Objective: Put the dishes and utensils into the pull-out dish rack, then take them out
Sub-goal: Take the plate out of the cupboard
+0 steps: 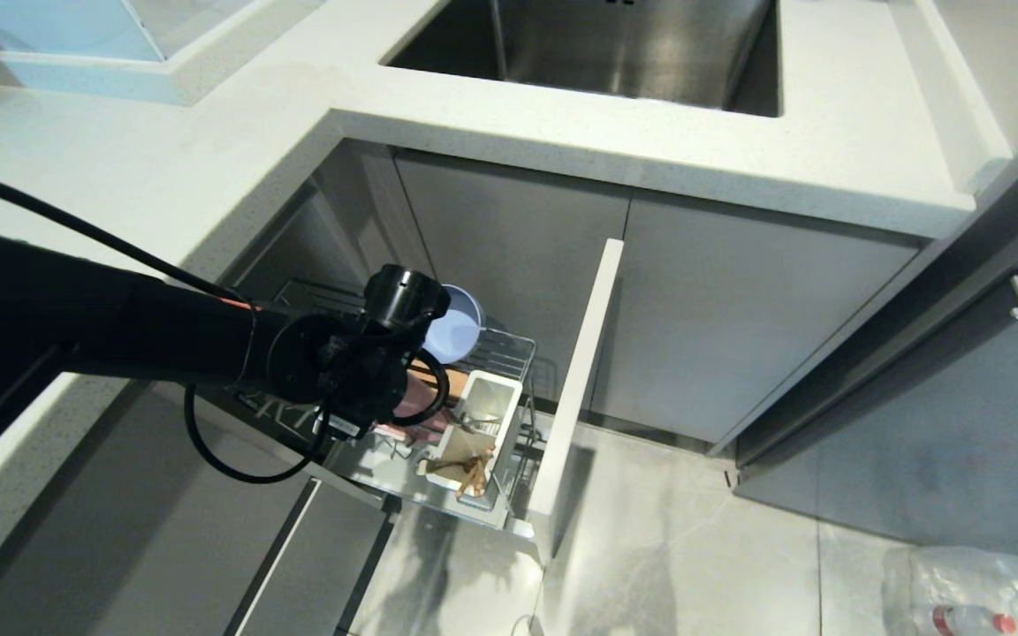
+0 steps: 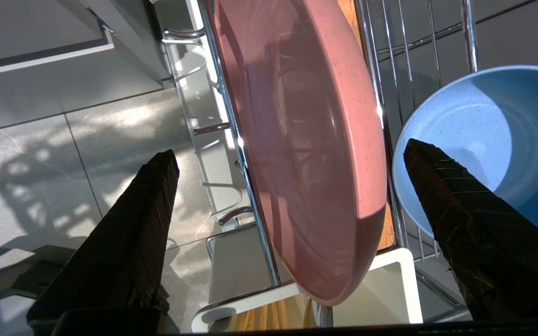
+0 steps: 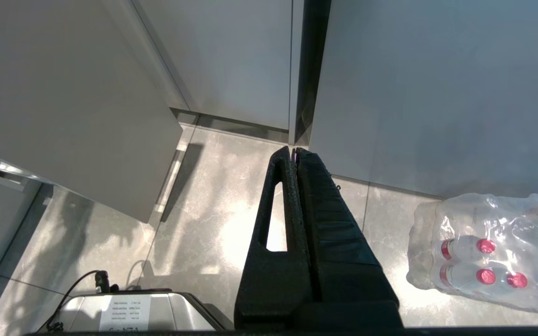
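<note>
Your left gripper's (image 2: 292, 156) two fingers (image 2: 124, 242) stand spread wide, one on each side of the single pink plate (image 2: 306, 154) and touching neither face of it. You have that plate standing on edge in the pull-out dish rack (image 2: 231, 116), between the chrome wires, its lower rim just above the white utensil cup (image 2: 390, 275). One blue-grey bowl (image 2: 493, 140) sits tipped on its side right beside the plate, and your far finger overlaps it in the wrist view; whether they touch you cannot tell.

From the head view, your left arm reaches in from the left over the open rack (image 1: 509, 353), hiding most of the plate (image 1: 403, 408), while the bowl (image 1: 454, 331) shows behind the wrist with its hollow facing the camera. The one utensil cup (image 1: 482, 433) stands at the rack's near side, with light wooden sticks and one slim metal utensil (image 1: 471, 421) lying in it; how many sticks you cannot count. The rack's front panel (image 1: 575, 389) stands out from the cabinets below the white desk (image 1: 650, 141), which carries one steel sink (image 1: 615, 44).

Your right gripper (image 3: 293, 150) hangs parked over the tiled floor (image 3: 213, 224), its two fingers pressed together. One shrink-wrapped pack of bottles (image 3: 488, 252) lies on the floor nearby, three red caps showing.
</note>
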Controlling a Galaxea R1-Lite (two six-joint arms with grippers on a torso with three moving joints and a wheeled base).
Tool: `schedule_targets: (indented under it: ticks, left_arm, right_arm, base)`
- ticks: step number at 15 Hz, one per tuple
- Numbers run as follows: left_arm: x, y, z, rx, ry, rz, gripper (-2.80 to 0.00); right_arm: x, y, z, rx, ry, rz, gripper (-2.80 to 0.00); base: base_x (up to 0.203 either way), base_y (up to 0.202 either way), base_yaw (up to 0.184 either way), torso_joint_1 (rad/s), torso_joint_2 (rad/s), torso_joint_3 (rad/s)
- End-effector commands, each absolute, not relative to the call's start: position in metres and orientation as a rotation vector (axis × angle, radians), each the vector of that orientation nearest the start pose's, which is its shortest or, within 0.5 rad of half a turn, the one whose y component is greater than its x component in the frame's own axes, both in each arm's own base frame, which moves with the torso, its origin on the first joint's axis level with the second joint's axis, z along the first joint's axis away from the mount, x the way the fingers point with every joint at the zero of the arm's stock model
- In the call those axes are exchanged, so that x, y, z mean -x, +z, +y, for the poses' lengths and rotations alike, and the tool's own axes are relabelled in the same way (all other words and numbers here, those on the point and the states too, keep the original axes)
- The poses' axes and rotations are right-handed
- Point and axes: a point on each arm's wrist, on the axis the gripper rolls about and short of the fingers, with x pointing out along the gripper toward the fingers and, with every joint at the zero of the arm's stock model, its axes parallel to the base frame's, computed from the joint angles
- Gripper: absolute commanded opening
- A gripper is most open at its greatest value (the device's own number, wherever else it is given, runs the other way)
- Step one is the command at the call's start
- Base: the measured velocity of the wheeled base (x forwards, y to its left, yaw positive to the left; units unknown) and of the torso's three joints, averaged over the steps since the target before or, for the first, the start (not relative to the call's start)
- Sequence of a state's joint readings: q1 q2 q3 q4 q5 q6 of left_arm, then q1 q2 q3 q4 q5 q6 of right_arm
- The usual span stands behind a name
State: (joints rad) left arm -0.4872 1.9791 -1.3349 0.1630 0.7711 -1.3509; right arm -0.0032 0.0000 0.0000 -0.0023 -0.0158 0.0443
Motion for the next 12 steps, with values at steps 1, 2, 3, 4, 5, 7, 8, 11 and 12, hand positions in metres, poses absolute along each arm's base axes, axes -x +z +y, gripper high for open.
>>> schedule_targets:
  ticks: [1,2,3,4,5,7,8,11,12]
  left_arm:
    - [-0.3358,0.1607,-0.1590,0.823,0.639,0.343,0.00]
    - [-0.3368,0.1607,-0.1570,0.825,0.644,0.341,-2.80]
    - [-0.3370,0.1602,-0.1571,0.823,0.644,0.341,-2.80]
    - [-0.3373,0.1601,-0.1563,0.823,0.646,0.342,-2.80]
    - [-0.3376,0.1600,-0.1557,0.825,0.645,0.346,-2.80]
    - [-0.3373,0.1598,-0.1559,0.832,0.630,0.368,-2.80]
    - [-0.3370,0.1605,-0.1557,0.833,0.630,0.365,-2.80]
    - [-0.3359,0.1622,-0.1552,0.834,0.629,0.363,-2.80]
    - [-0.3355,0.1624,-0.1550,0.833,0.629,0.364,-2.80]
  right_arm:
    - [0.0228,0.0756,-0.0003,-0.044,-0.018,-0.002,-2.80]
    - [0.0228,0.0758,-0.0003,-0.045,-0.020,-0.004,-2.80]
    - [0.0228,0.0758,-0.0003,-0.045,-0.019,-0.003,-2.80]
    - [0.0228,0.0758,-0.0003,-0.045,-0.018,-0.003,-2.80]
    - [0.0228,0.0758,-0.0003,-0.045,-0.020,-0.003,-2.80]
    - [0.0227,0.0757,-0.0003,-0.044,-0.020,-0.001,-2.80]
    - [0.0228,0.0758,-0.0003,-0.045,-0.019,-0.003,-2.80]
    - [0.0228,0.0758,-0.0003,-0.045,-0.018,-0.003,-2.80]
    - [0.0228,0.0758,-0.0003,-0.045,-0.018,-0.003,-2.80]
  base:
    - [0.000,0.000,0.000,0.000,0.00,0.000]
    - [0.000,0.000,0.000,0.000,0.00,0.000]
    - [0.000,0.000,0.000,0.000,0.00,0.000]
    - [0.000,0.000,0.000,0.000,0.00,0.000]
    - [0.000,0.000,0.000,0.000,0.00,0.000]
    - [0.000,0.000,0.000,0.000,0.00,0.000]
    - [0.000,0.000,0.000,0.000,0.00,0.000]
    - [0.000,0.000,0.000,0.000,0.00,0.000]
    - [0.000,0.000,0.000,0.000,0.00,0.000]
